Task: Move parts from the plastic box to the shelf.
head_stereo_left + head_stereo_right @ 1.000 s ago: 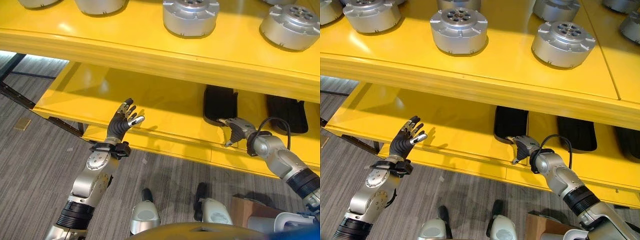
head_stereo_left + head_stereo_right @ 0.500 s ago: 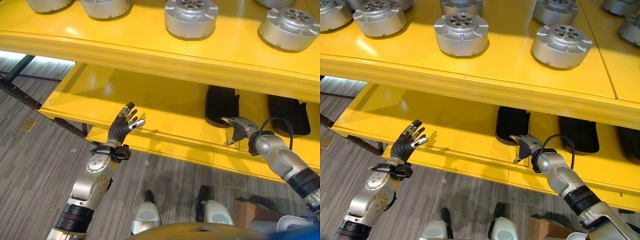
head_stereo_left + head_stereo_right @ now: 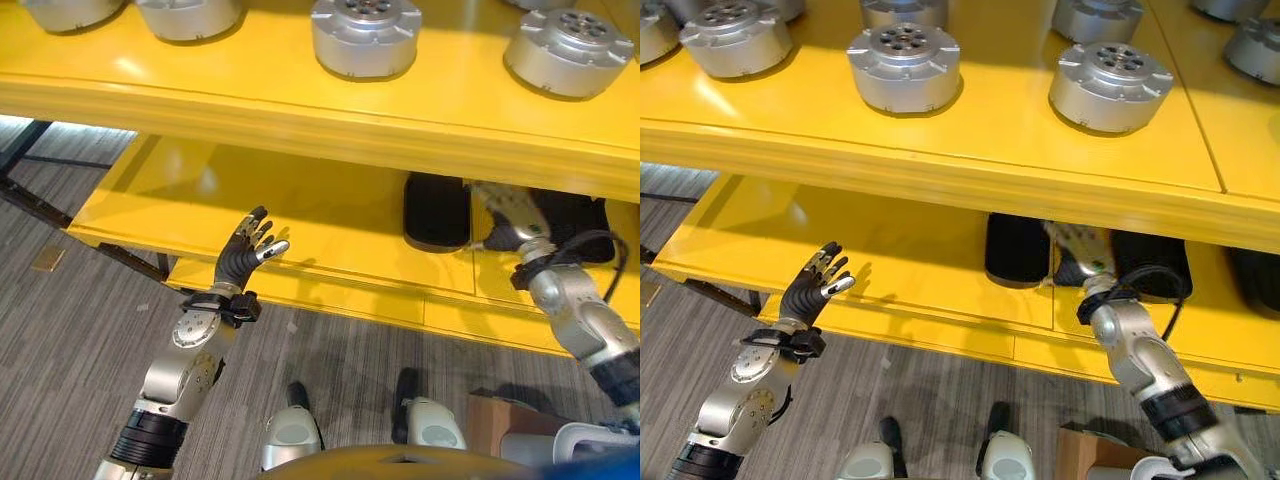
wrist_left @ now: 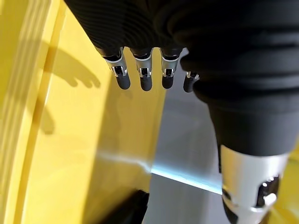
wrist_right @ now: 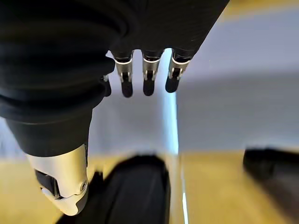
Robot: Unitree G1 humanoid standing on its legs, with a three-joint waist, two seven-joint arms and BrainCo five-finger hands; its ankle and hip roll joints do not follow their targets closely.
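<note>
**Inspector:** Start at the left. What was the left hand (image 3: 246, 248) doing?

**Assistant:** It was raised in front of the near edge of the lower shelf (image 3: 300, 215), fingers spread and straight, grasping nothing. Its wrist view showed the fingertips relaxed over bare yellow surface. I judged it idle, held clear of the shelf so as not to foul it.

**Inspector:** And the task's parts?

**Assistant:** Round silver parts stood on the upper shelf (image 3: 970, 150), set in a row and well apart from one another. One part (image 3: 905, 67) sat left of centre, another (image 3: 1110, 85) to its right, with more at the far left and far right edges. The spacing looked deliberate, leaving each part room to be set down without knocking its neighbour. A grey plastic box stood on the floor at the lower right, and neither hand carried a part.

**Inspector:** Moving right, on the lower shelf?

**Assistant:** Black open trays lay there. One black tray (image 3: 1018, 248) was just left of the right hand (image 3: 1083, 247), a second tray (image 3: 1152, 262) just right of it.

**Inspector:** State of the right hand?

**Assistant:** Raised under the lip of the upper shelf, between the two trays. Its wrist view showed fingers extended and released, holding nothing.

**Inspector:** Your judgement of the stage?

**Assistant:** Both hands empty at the shelf; I took it that another part had yet to be fetched.
</note>
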